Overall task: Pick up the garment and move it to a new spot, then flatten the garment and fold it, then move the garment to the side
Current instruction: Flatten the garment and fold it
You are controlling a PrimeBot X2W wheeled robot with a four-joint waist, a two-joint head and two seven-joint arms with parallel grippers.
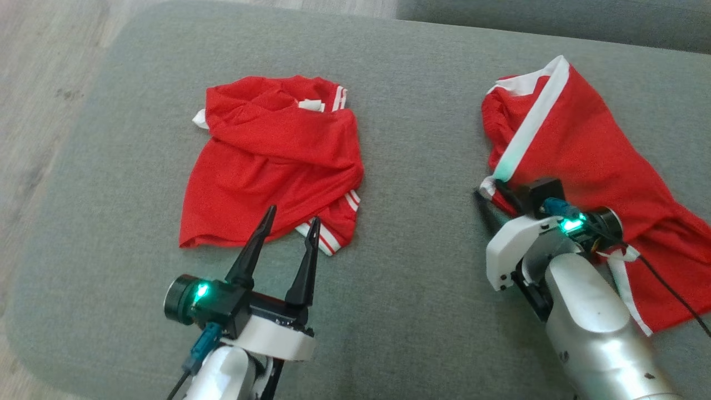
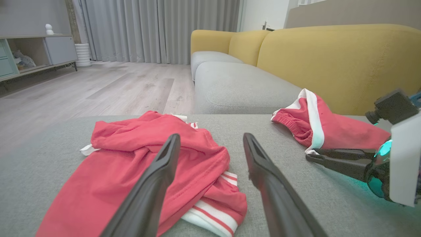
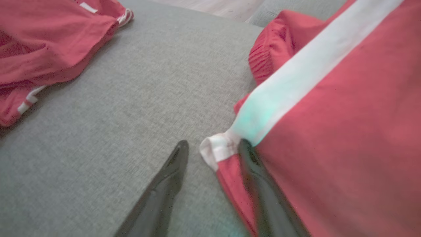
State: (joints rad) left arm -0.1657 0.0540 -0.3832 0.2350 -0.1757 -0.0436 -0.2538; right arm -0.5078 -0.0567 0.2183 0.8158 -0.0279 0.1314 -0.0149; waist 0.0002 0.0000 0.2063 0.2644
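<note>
Your right gripper (image 3: 213,144) is straddling the shorts' (image 1: 600,166) hem corner, fingers partly apart — your left gripper (image 1: 294,214) is hovering wide-open by the shirt (image 1: 266,161).

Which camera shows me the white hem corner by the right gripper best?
Right wrist view: the hem corner sits close up between the open fingers of the right gripper. Head view shows it small, at the fingertips; left wrist view catches it edge-on, far right.
</note>
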